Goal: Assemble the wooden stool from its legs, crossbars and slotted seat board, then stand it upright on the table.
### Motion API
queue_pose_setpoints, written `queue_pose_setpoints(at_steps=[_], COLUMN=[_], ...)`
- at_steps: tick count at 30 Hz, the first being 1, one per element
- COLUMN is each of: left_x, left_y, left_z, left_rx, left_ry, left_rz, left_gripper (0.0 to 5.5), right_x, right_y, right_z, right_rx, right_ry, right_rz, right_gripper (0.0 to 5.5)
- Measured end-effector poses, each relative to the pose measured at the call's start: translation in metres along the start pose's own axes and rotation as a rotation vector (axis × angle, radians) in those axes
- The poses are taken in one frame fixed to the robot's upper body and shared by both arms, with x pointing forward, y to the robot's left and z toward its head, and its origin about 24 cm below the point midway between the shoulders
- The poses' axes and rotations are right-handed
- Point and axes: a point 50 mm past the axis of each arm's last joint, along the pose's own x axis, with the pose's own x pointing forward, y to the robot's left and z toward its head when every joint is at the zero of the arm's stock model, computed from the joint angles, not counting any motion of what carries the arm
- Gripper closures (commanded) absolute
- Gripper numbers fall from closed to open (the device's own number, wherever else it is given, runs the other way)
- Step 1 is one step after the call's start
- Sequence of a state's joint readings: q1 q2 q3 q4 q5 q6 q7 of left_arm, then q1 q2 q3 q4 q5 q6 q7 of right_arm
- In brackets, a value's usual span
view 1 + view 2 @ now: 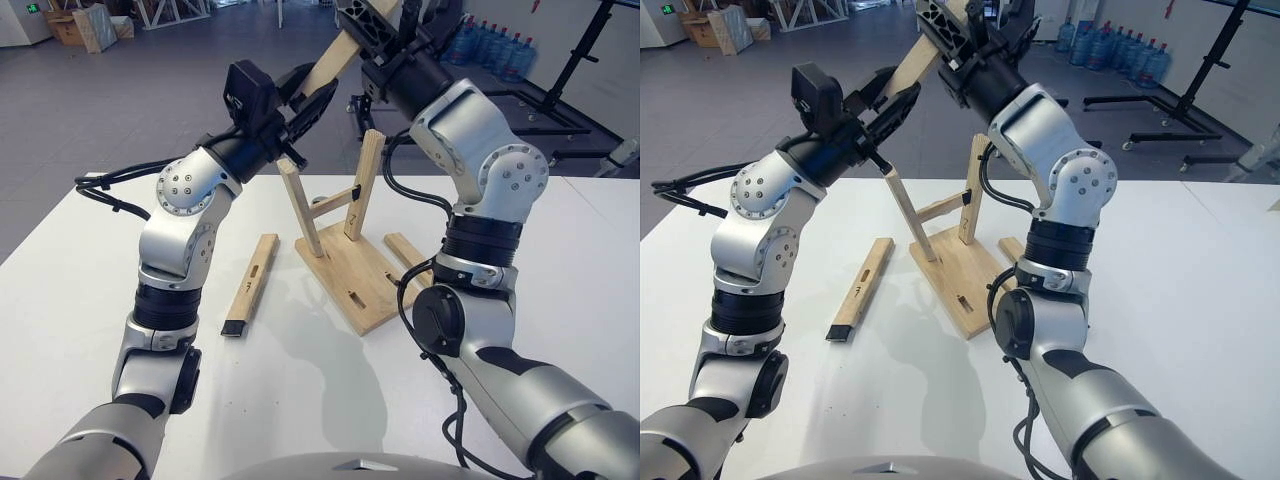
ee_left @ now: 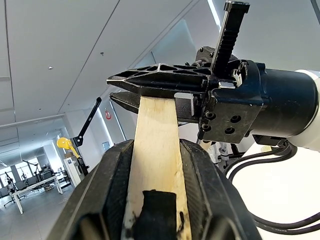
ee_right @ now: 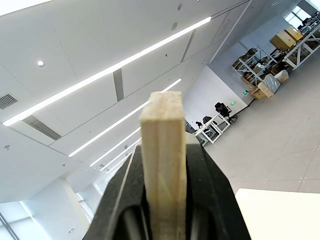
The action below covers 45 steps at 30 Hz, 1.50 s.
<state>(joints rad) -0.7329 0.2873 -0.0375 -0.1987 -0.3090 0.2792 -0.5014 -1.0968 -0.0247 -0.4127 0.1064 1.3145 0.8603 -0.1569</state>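
Observation:
A wooden crossbar [image 1: 338,62] hangs slanted in the air above the table, gripped at both ends. My left gripper [image 1: 312,93] is shut on its lower end, where there is a black patch [image 2: 159,210]. My right gripper [image 1: 372,35] is shut on its upper end [image 3: 162,120]. Below them the slotted seat board [image 1: 365,290] lies flat on the white table [image 1: 560,270]. Two legs [image 1: 300,205] [image 1: 365,180] stand in it, leaning and joined by a crossbar [image 1: 330,204]. A loose leg [image 1: 251,283] lies left of the board, and another wooden piece [image 1: 404,250] lies at its right edge.
The table runs wide to the right and toward me from the board. Behind it are an open grey floor, a black stand [image 1: 585,60] and water bottles [image 1: 495,45] at the far right. Black cables [image 1: 110,190] loop off my left arm.

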Motion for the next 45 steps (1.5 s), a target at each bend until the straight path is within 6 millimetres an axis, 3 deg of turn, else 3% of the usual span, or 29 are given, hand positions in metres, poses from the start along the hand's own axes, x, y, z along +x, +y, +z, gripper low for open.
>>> queue_pose_setpoints(at_steps=[7,8,12,17,25,33,35,38,41,45], left_x=[-0.002,-0.002,-0.004,-0.031,-0.049,-0.055,-0.057,-0.064,-0.078,-0.096], left_y=[-0.001,-0.001,-0.004,-0.025,-0.042,-0.036,-0.029,0.005,0.042,0.070], left_z=[-0.004,-0.004,-0.017,-0.045,-0.044,-0.048,-0.046,-0.029,-0.002,0.015], left_rx=[-0.005,-0.006,-0.080,-0.199,-0.251,-0.255,-0.257,-0.314,-0.425,-0.612], left_ry=[0.015,0.017,0.085,0.193,0.209,0.229,0.218,0.112,-0.049,-0.221], left_rz=[0.001,0.000,0.007,0.007,-0.009,0.040,0.074,0.208,0.329,0.449], left_gripper=[4.22,3.86,3.22,2.42,1.19,0.10,0.10,0.10,0.10,0.10], right_x=[-0.002,-0.003,-0.007,-0.031,-0.074,-0.083,-0.087,-0.111,-0.152,-0.198], right_y=[-0.002,-0.001,-0.004,-0.028,-0.069,-0.073,-0.073,-0.076,-0.081,-0.097], right_z=[-0.001,-0.001,-0.002,-0.012,-0.035,-0.037,-0.031,-0.002,0.034,0.060], right_rx=[-0.042,-0.050,-0.061,-0.046,-0.017,-0.026,-0.050,-0.141,-0.319,-0.622], right_ry=[0.004,0.005,0.002,-0.004,0.016,0.015,0.002,-0.056,-0.089,-0.058], right_rz=[-0.021,-0.022,-0.026,-0.113,-0.282,-0.308,-0.313,-0.368,-0.476,-0.675], right_gripper=[5.10,5.10,5.10,5.10,5.10,5.10,5.10,5.10,5.10,5.10])
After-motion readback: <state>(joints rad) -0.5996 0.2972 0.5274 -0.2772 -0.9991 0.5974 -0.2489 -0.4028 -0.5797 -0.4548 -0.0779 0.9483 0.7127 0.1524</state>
